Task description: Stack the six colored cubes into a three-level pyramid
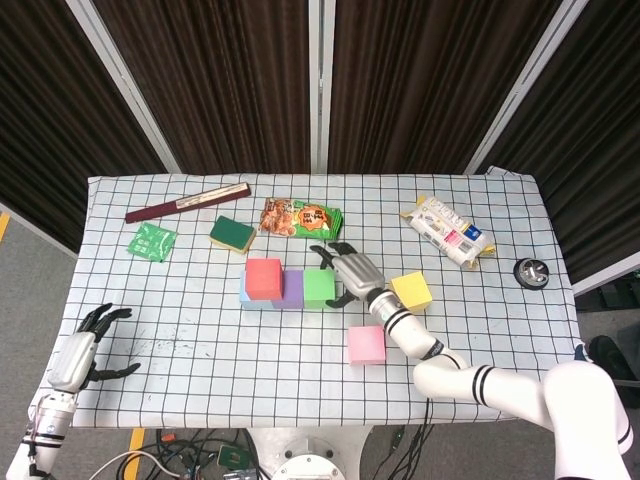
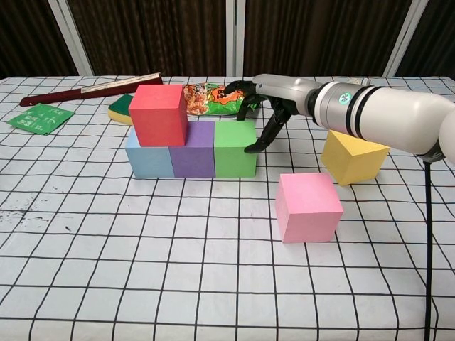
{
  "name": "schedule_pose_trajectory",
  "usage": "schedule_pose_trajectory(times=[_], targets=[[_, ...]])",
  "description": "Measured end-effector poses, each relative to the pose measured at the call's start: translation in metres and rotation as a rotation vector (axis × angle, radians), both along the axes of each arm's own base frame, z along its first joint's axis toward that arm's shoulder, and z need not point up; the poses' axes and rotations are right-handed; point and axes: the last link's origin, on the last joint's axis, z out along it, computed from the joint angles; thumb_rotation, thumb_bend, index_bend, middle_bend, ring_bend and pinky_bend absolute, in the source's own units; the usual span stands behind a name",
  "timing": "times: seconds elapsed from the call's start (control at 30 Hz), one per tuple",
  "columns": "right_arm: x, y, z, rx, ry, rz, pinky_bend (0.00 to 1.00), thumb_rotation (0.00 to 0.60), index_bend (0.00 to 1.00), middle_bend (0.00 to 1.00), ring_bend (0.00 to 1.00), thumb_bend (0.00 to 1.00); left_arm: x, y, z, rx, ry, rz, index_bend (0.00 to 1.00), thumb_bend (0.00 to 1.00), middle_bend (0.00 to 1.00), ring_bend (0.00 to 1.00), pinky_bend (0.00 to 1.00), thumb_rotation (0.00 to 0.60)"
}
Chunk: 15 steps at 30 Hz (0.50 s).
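A row of three cubes lies mid-table: light blue (image 2: 148, 160), purple (image 2: 194, 148) and green (image 2: 235, 148). A red cube (image 2: 160, 114) sits on top, over the blue and purple ones. My right hand (image 2: 261, 106) is open, its fingers spread against the green cube's right side and back. A yellow cube (image 2: 352, 155) lies tilted to the right of the hand. A pink cube (image 2: 308, 206) stands alone nearer the front. My left hand (image 1: 80, 352) hovers open near the table's front left corner, holding nothing.
A snack bag (image 1: 299, 216), a green-yellow sponge (image 1: 232, 233), a dark red flat stick (image 1: 187, 202) and a green packet (image 1: 151, 241) lie behind the cubes. A white food packet (image 1: 446, 229) and a small dark round object (image 1: 531, 272) are at the right.
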Motion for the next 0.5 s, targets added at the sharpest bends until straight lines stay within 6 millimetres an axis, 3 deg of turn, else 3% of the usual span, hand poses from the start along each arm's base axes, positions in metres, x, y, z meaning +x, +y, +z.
schedule_pose_trajectory(times=[0.5], targets=[[0.0056, 0.0026, 0.0059, 0.027, -0.046, 0.001, 0.00, 0.600, 0.00, 0.14, 0.00, 0.00, 0.0005, 0.0009, 0.0012, 0.001, -0.005, 0.001, 0.19, 0.00, 0.22, 0.06, 0.09, 0.600]])
